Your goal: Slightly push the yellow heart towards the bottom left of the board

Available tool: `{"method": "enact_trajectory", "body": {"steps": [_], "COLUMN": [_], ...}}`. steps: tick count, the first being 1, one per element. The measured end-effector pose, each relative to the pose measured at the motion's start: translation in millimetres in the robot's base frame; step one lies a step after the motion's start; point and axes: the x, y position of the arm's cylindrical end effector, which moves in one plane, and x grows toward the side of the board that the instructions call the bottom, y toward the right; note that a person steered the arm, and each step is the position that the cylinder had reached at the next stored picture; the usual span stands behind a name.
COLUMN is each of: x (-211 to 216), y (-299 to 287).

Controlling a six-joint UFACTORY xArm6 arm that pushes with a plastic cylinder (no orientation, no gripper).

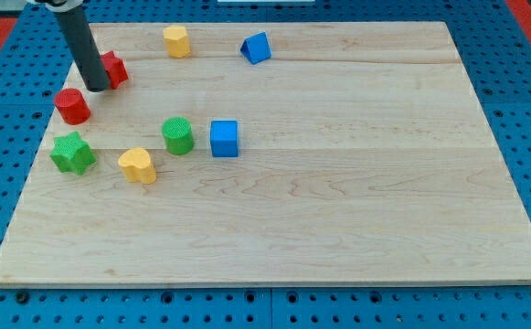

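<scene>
The yellow heart (138, 165) lies on the wooden board (338, 201) at the view's left, below the middle row. My tip (98, 88) is at the view's upper left, well above the heart, touching the left side of a red star-like block (113, 68). A red cylinder (72, 106) stands just below and left of the tip. A green star (73, 153) lies left of the heart and a green cylinder (178, 135) up and right of it.
A blue cube (224, 138) sits right of the green cylinder. A yellow cylinder-like block (176, 41) and a blue triangular block (257, 47) lie near the board's top edge. The board's left edge runs close to the green star.
</scene>
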Motion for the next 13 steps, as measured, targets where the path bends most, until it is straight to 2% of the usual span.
{"method": "enact_trajectory", "body": {"steps": [1, 4, 5, 7, 9, 11, 13], "x": [0, -24, 17, 96, 96, 59, 59], "y": [-21, 11, 25, 16, -27, -63, -48]}}
